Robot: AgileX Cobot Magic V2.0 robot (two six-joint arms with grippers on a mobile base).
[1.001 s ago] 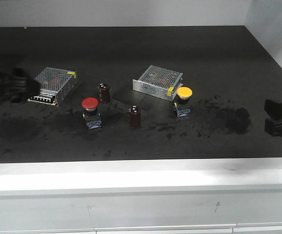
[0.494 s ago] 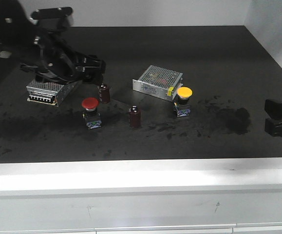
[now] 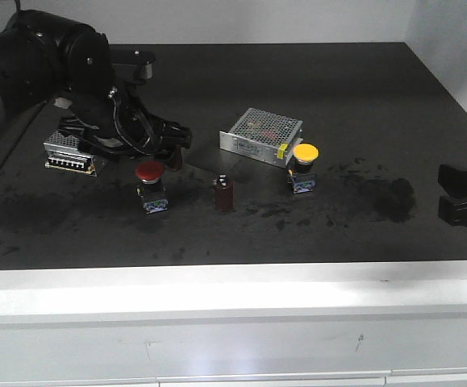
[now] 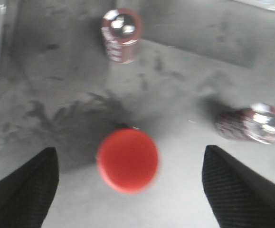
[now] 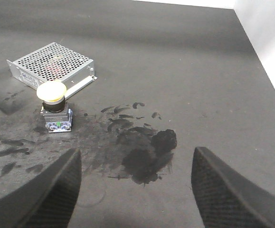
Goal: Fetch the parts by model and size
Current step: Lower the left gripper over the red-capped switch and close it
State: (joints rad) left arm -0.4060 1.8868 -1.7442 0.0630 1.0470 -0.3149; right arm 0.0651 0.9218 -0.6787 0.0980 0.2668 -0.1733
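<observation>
Red-capped mushroom push-button switch (image 4: 128, 160) stands near the dark surface's (image 3: 338, 234) front edge, beneath the left claw (image 4: 130, 159), which is spread wide and empty. Yellow-capped push-button switch (image 3: 304, 165) stands further back, just beside a silver mesh-topped metal box (image 3: 261, 133). The right claw (image 5: 135, 159) gapes, holding nothing.

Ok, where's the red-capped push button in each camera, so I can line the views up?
Front view: red-capped push button left of centre, just in front of the left arm.
Left wrist view: seen from above, its red cap low in the middle.
Right wrist view: not in it; only the yellow-capped button shows.
Shared landmark: maroon capacitors stand close to it in both the front and left wrist views.
</observation>
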